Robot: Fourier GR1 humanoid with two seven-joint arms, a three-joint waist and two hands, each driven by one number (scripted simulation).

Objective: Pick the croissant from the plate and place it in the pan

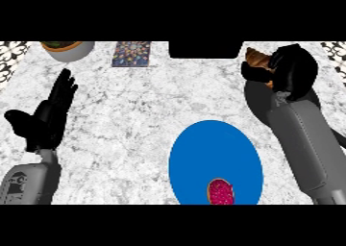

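1. Marbled white-and-grey stone forms the worktop (133,134), with black-and-white patterned tile showing at its far left and far right corners.
2. No writing or brand can be read anywhere; a small square tile (131,53) with a dense blue and gold mandala pattern lies flat at the far edge.
3. Beside it, toward the far left corner, stands a round grey bowl (68,50) with something green and brown inside.
4. An oval-looking, smooth blue plate (216,161) sits at the near edge, right of centre; on its near rim lies a small round item (220,191) with a magenta speckled centre and brown edge.
5. Near the far right edge, the right hand (293,69) curls its black fingers round the brown, ridged croissant (256,58).
6. Beneath that hand and forearm lies the dark, round pan (259,103), mostly hidden.
7. At the left edge, the left hand (48,115) rests open, fingers straight and together, thumb apart.
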